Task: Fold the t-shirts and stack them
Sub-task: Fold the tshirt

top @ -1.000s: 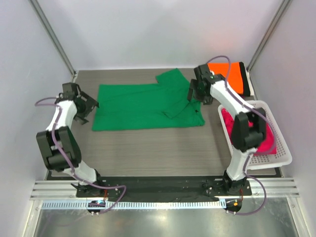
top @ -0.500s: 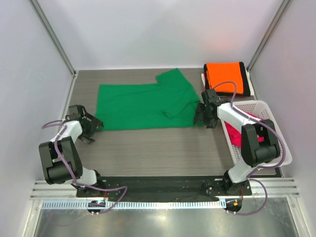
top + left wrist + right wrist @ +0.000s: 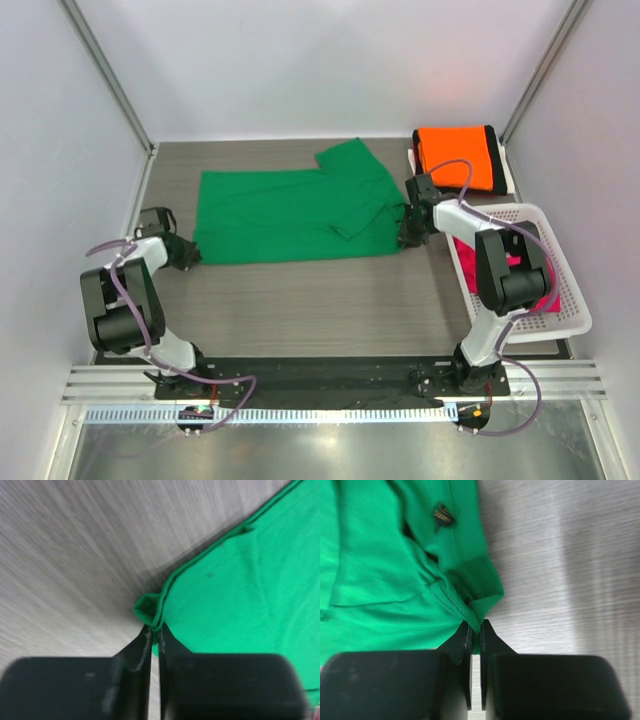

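I judge the job partly done. At the far right a folded orange cloth tee [image 3: 455, 158] sits on what looks like a folded black one [image 3: 494, 158], edges squared. The bright green short-sleeved t-shirt [image 3: 290, 215] lies flat across the middle of the grey wood-grain table [image 3: 300, 300], with cloth turned in at its right end, and is already folded lengthwise into a long strip. A crumpled magenta-pink tee [image 3: 541, 296] waits in the white plastic mesh basket [image 3: 570, 285] at the right.

My left gripper [image 3: 154, 635] is pinched on the green shirt's near left corner, the stitched hem bunched between the black jaws. My right gripper [image 3: 475, 630] is pinched on the near right corner, at a ribbed edge. The fabric looks thin, soft and limp.
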